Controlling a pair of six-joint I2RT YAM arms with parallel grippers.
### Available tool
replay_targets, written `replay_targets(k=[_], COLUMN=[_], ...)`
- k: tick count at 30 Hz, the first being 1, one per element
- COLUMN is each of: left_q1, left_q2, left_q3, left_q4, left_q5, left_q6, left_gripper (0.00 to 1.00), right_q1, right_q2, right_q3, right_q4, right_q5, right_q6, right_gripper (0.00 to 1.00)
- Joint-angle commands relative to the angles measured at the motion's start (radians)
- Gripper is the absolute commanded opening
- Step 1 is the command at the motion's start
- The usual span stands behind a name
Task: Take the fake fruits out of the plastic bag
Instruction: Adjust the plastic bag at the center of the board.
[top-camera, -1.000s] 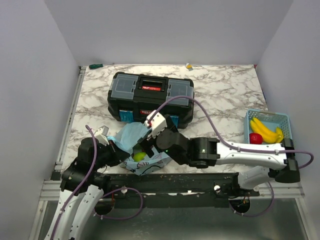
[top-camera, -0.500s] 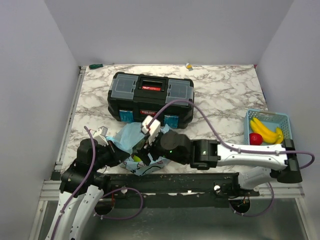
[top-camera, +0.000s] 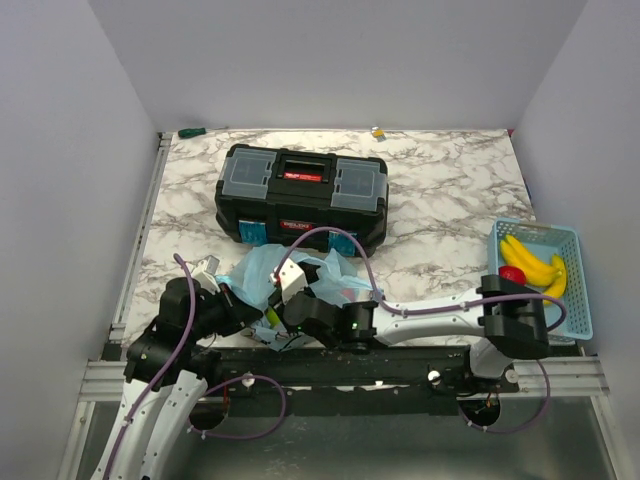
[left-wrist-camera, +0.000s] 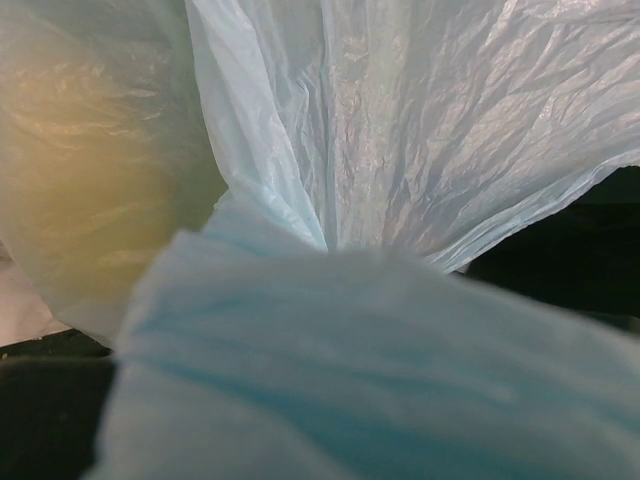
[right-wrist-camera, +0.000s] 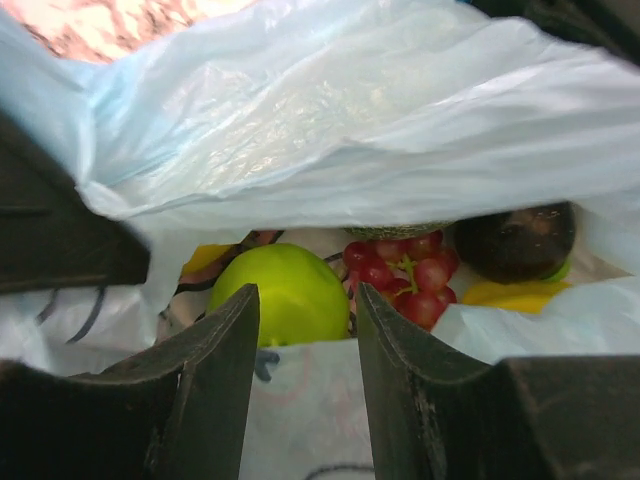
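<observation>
The light-blue plastic bag (top-camera: 262, 268) lies crumpled at the table's near edge. My left gripper (top-camera: 232, 300) is at the bag's left side, shut on the film; in the left wrist view bunched bag (left-wrist-camera: 330, 150) shows, with something yellow through the film, and the fingers are hidden. My right gripper (top-camera: 280, 318) reaches into the bag's mouth. Its fingers (right-wrist-camera: 215, 370) stand apart, with the bag's edge (right-wrist-camera: 305, 400) between them. Just beyond their tips lies a green apple (right-wrist-camera: 290, 290). Red grapes (right-wrist-camera: 405, 270), a dark round fruit (right-wrist-camera: 515, 240) and a yellow fruit (right-wrist-camera: 505, 295) lie to its right.
A black toolbox (top-camera: 303, 195) stands right behind the bag. At the right edge a light-blue basket (top-camera: 540, 228) holds bananas (top-camera: 532, 262) and a red fruit (top-camera: 511, 276). A green-handled tool (top-camera: 190, 131) and a small yellow object (top-camera: 378, 131) lie at the back.
My right arm has swung toward the near edge and dipped deeper into the bag's mouth, and its jaws have narrowed. The left arm has held still.
</observation>
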Motion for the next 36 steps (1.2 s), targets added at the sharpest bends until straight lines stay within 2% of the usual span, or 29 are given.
replay_targets(k=[1,5,8,10,14,19,28,36], left_q1=[0.0,0.0,-0.001,-0.001,-0.001,-0.001,0.0,0.0], left_q2=[0.0,-0.029,-0.043,-0.041,-0.051,-0.051,0.046,0.036], left_q3=[0.003,0.018,0.01,0.002,-0.015,0.002,0.063,0.068], left_q4=[0.003,-0.037,-0.048,-0.053,-0.07,-0.122,-0.207,-0.2], left_q5=[0.035,0.004,0.003,0.005,0.018,0.061,0.09,0.06], left_q6=[-0.003,0.001,-0.002,-0.001,0.009,0.037,0.129,0.122], left_gripper=[0.0,0.0,0.0,0.0,0.0,0.0,0.0,0.0], right_q1=[-0.01,-0.01,-0.007,0.0,0.009,0.016,0.017,0.016], right_q2=[0.091,0.094,0.069,0.038,0.013,0.061,0.171,0.015], right_q3=[0.049,0.008,-0.017,-0.062,-0.137,-0.181,-0.165,-0.15], right_q4=[0.037,0.031,-0.017,-0.01,0.01,0.046,0.121,0.152], right_q5=[0.06,0.025,-0.072,-0.114,-0.15,-0.137,-0.025,-0.066], right_q6=[0.044,0.062,0.083,0.103,0.141,0.157,0.129,0.083], right_gripper=[0.47,0.49,0.53,0.59,0.81,0.96,0.96,0.96])
